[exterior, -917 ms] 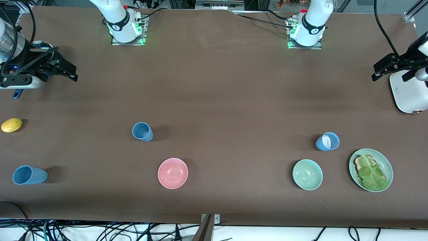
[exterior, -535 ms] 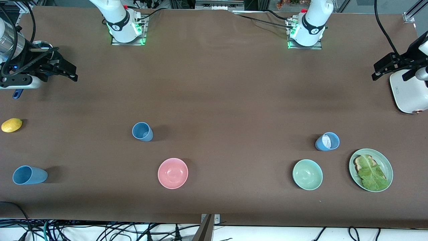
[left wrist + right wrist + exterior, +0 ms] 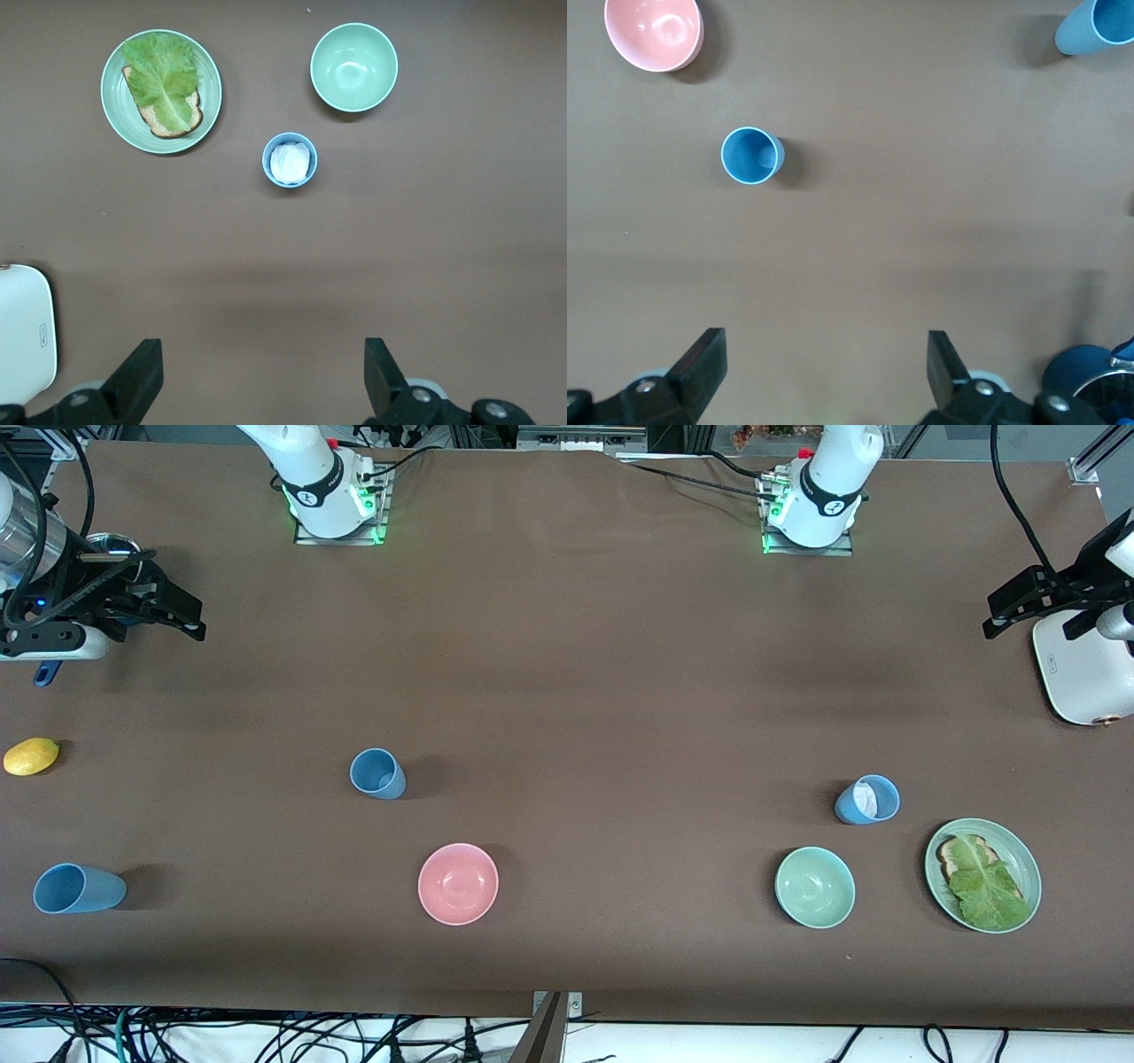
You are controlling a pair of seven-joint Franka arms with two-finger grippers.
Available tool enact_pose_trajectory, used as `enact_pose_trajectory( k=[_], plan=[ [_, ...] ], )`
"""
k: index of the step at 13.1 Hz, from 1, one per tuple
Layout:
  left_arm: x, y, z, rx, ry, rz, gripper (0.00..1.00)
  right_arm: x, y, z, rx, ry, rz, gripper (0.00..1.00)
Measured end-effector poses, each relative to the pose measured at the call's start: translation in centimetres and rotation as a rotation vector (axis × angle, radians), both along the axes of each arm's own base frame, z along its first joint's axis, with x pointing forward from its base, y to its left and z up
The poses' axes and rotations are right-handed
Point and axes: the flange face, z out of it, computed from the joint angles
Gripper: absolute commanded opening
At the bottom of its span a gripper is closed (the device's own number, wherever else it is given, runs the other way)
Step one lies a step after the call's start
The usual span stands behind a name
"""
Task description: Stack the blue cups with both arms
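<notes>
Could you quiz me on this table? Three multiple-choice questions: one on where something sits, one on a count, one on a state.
1. The lemon lies toward which end of the table?
A. the right arm's
B. the left arm's
C. the middle

2. How many blue cups?
A. one
B. two
C. three

3. What is in the cup beside the green bowl?
A. nothing
B. something white
C. lettuce

Answers:
1 A, the lemon lies at the right arm's end.
2 C, the others are the middle cup and the end cup.
3 B, the left wrist view shows white inside it.
</notes>
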Motion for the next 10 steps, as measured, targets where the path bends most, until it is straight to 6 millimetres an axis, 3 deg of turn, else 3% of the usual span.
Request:
enact_pose_trajectory(
  k=[10],
  plan=[
    [-0.20,1.00,-0.20,-0.005,0.018,0.016,1.00,0.00,0.01,0.04,-0.002,-0.001,0.009,1.00]
  ],
)
